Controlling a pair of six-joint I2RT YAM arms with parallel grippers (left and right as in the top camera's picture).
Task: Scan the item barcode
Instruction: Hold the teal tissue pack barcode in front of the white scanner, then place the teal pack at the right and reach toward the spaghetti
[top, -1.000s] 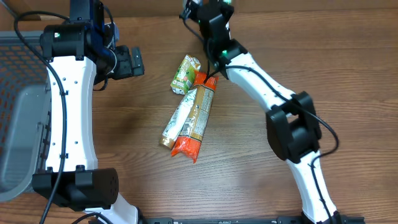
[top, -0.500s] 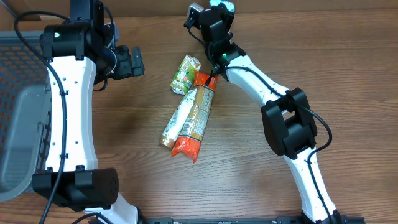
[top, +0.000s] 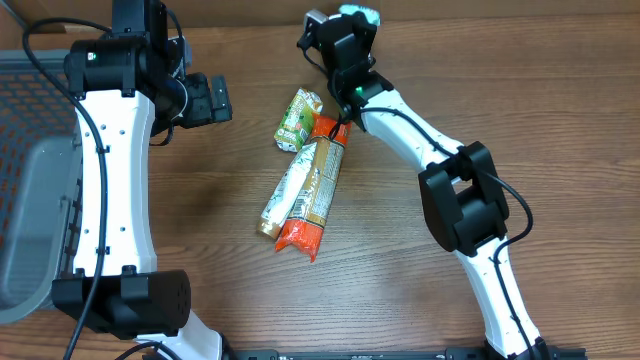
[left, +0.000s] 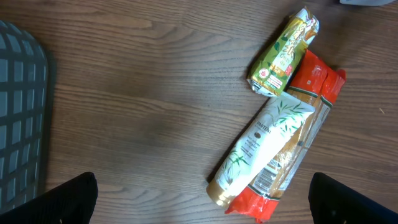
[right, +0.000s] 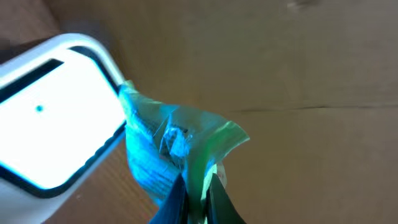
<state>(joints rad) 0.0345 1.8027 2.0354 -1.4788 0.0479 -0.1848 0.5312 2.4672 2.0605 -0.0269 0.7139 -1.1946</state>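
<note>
Wood-grain surface (top: 200, 220) at bottom, a glowing white scanner (right: 56, 137) sits just beside a crinkled green foil packet (right: 168, 146), pinched tight in the right claw (right: 194, 198): the scanning step appears in hand. The left claw (top: 218, 99) hangs wide open, empty. Next, the barcode probably needs turning toward the scanner's window.

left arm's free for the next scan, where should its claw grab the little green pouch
Probably from straight above, pinching the green pouch across its narrow width near the crimped end farthest from the white tube. It lies flat and both long edges look clear there; lower down the orange pack crowds one side.
</note>
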